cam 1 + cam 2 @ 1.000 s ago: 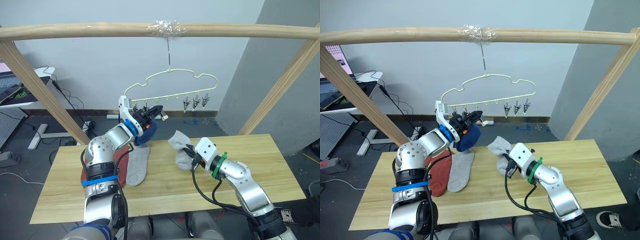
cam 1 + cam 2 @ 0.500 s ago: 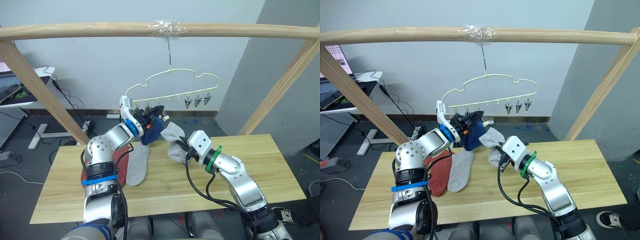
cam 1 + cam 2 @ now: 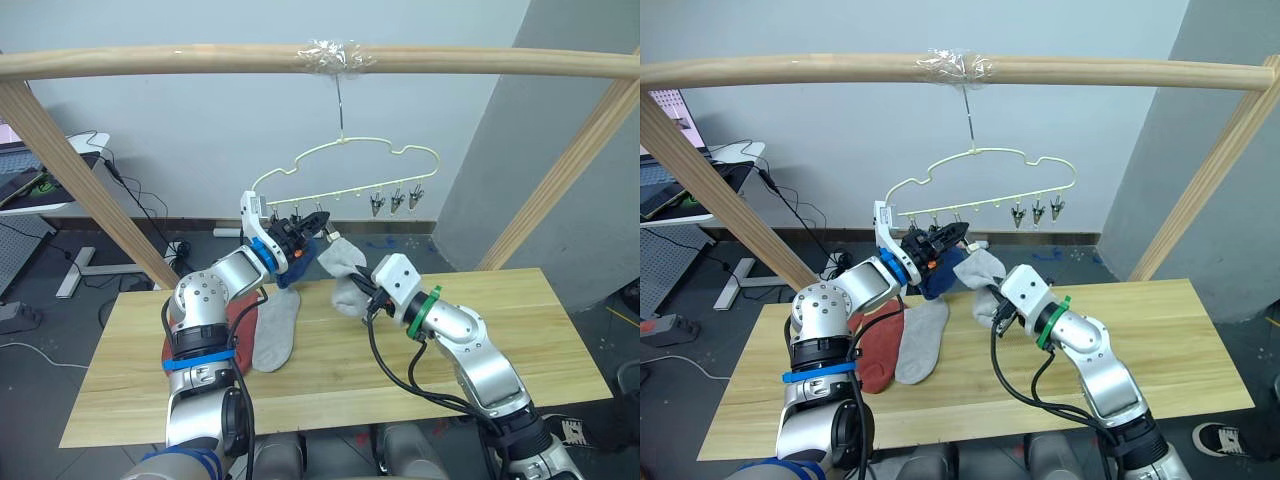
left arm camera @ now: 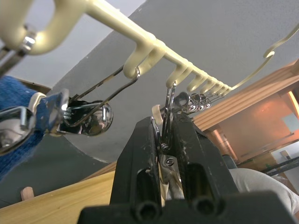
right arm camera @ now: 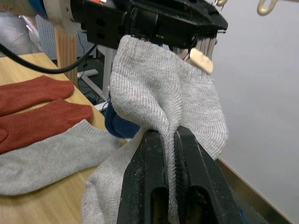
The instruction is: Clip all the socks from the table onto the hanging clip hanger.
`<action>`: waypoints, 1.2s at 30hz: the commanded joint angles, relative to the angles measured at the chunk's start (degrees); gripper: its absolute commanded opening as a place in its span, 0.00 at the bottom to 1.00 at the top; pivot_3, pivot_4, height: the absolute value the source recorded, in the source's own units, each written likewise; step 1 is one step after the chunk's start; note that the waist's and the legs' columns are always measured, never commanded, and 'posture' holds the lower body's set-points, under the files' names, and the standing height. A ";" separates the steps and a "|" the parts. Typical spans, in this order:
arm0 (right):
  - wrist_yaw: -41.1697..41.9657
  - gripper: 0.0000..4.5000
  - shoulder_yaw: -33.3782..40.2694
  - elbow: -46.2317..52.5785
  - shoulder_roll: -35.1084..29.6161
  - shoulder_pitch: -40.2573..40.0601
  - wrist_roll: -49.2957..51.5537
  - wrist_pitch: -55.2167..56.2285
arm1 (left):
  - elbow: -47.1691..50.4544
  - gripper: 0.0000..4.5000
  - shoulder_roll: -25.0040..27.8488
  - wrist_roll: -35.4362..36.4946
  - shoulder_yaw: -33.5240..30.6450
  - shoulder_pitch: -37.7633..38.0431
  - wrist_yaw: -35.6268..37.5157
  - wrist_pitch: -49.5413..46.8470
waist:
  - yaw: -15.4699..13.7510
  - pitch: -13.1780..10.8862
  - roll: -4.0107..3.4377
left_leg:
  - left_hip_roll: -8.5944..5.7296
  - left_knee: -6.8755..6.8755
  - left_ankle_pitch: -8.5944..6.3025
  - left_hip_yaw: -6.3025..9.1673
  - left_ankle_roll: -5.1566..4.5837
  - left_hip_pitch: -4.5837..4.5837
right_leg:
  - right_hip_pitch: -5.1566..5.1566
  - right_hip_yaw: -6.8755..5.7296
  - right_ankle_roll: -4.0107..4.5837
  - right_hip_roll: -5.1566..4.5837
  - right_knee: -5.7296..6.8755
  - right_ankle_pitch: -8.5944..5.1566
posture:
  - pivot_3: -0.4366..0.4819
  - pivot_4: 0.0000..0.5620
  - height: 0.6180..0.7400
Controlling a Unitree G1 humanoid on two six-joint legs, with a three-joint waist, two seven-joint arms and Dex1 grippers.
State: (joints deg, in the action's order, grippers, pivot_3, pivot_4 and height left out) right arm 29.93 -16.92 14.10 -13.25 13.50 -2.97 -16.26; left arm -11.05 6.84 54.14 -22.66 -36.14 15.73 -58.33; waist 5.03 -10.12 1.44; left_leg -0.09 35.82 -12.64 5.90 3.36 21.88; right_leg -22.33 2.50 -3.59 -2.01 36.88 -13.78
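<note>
The grey sock [image 5: 163,93] hangs pinched in the right gripper [image 5: 169,140], fingers closed tight on a fold of fabric, its free top edge lifted toward the clip hanger [image 3: 345,165], apparently so the hem can be fed into a clip. In the left eye view the sock [image 3: 345,258] sits just below the hanger's clip row, approx 5 o'clock from the left gripper [image 3: 305,225].

The left gripper [image 4: 168,140] is shut on one metal clip [image 4: 169,100], squeezing it (prob. to spread its mouth for the incoming hem; whether the mouth is actually open I can't tell). A blue sock [image 3: 296,262] hangs right by that gripper, at approx 6 o'clock under it. The left wrist view shows blue fabric [image 4: 14,126] caught in the neighbouring clip, so it looks already clipped.

The hanger hooks on the wooden bar [image 3: 150,62] at 12 o'clock, w/ three spare clips [image 3: 395,201] at its 3 o'clock end.

On the table [image 3: 400,370]: two rust-red socks [image 5: 37,105] and another grey sock [image 3: 277,330] lie flat, side by side, near the left arm, not yet hung.
</note>
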 commanded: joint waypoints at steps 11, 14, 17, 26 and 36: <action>-0.46 0.01 -0.79 -0.52 1.92 3.65 0.16 0.95 | 0.82 0.04 0.33 0.34 0.80 0.10 0.19 0.05 | 0.02 -0.02 0.01 | 0.00 -0.03 -0.01 0.00 0.02 0.01 | -0.02 0.00 -0.01 0.00 -0.01 -0.02 | 0.37 0.25 1.00; -0.42 0.01 -0.77 -0.74 2.00 3.88 0.17 1.07 | 1.32 0.04 0.43 0.31 1.04 0.30 0.58 0.21 | -0.01 -0.02 0.01 | 0.00 -0.04 -0.01 0.01 0.02 0.01 | -0.02 -0.01 -0.01 0.00 -0.01 -0.02 | 0.37 0.25 1.00; -0.41 0.01 -0.67 -0.95 2.05 4.05 0.16 1.17 | 2.33 0.04 0.47 0.61 1.35 0.62 1.09 0.19 | -0.02 -0.02 0.01 | 0.00 -0.04 -0.02 0.02 0.03 0.03 | -0.03 -0.01 -0.02 0.00 -0.03 -0.02 | 0.37 0.24 1.00; -0.39 0.00 -0.39 -2.87 2.13 5.05 0.00 2.34 | 4.82 0.26 1.23 0.48 2.07 1.85 3.01 2.48 | -0.05 -0.02 0.02 | 0.00 -0.09 -0.04 0.01 0.06 0.05 | -0.06 -0.01 -0.03 0.00 -0.04 -0.04 | 0.39 0.22 1.00; -2.72 0.00 1.78 -7.56 3.53 5.86 0.67 2.85 | 23.39 0.87 16.13 -0.36 5.36 10.39 6.01 -3.36 | 0.28 -0.02 0.03 | 0.07 -0.27 -0.03 -0.05 0.07 0.23 | -0.43 0.06 0.00 0.02 0.04 -0.06 | 0.39 0.19 1.00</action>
State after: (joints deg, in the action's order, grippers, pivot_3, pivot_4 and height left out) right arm 28.21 -16.70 7.24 -10.26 18.06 -3.24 -14.82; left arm 4.52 19.20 54.10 -19.18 -27.57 18.89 -61.24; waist 5.31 -10.14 1.47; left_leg 0.00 35.52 -12.67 5.82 3.44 22.13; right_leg -22.78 2.56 -3.58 -1.98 36.92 -13.85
